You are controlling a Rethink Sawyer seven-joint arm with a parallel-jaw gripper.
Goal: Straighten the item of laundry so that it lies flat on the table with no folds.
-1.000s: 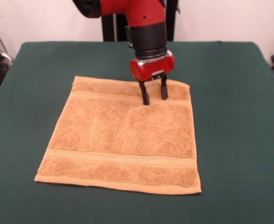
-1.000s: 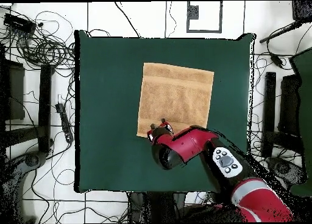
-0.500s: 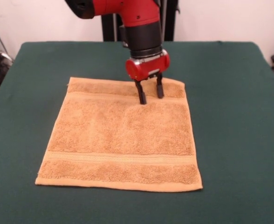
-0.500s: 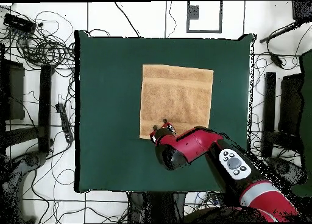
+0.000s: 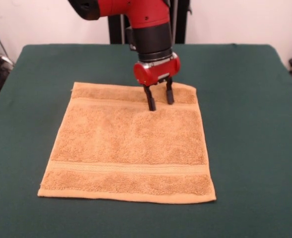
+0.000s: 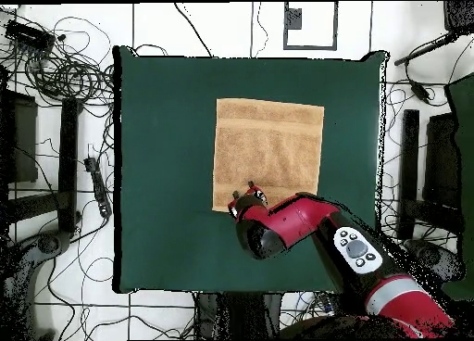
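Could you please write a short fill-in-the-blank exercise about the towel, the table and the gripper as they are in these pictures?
1. The towel lies spread out on the dark ____ table.
2. The gripper has its two fingers ____, with a gap between them.
3. Its fingertips stand over the towel near its ____ edge in the front view.

Missing words: green; open; far

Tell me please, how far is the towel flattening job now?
Nearly done: the towel lies spread flat on the table with no fold showing. In hand: the open gripper has its fingertips at the towel's far band. Left: only to lift the gripper away.
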